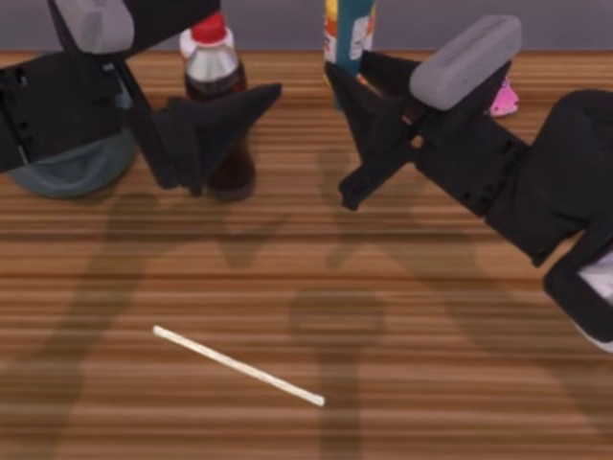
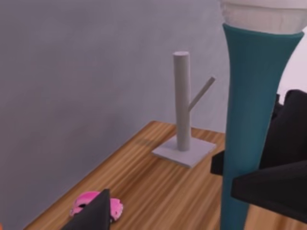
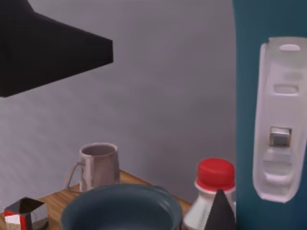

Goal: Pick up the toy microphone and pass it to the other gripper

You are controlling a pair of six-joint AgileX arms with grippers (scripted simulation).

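Wooden surface (image 1: 402,316), far edge: the right gripper (image 1: 350,134) is clamped on the toy microphone (image 1: 347,34), raised near the middle. The left gripper (image 1: 225,129) hangs beside it, fingers spread, by the cola bottle (image 1: 215,96). Releasing before the left closes would drop it; swinging wide could topple the bottle.

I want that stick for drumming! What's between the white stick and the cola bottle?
Nothing but bare wooden table with shadows on it. The top view shows the white stick lying well apart from the cola bottle.
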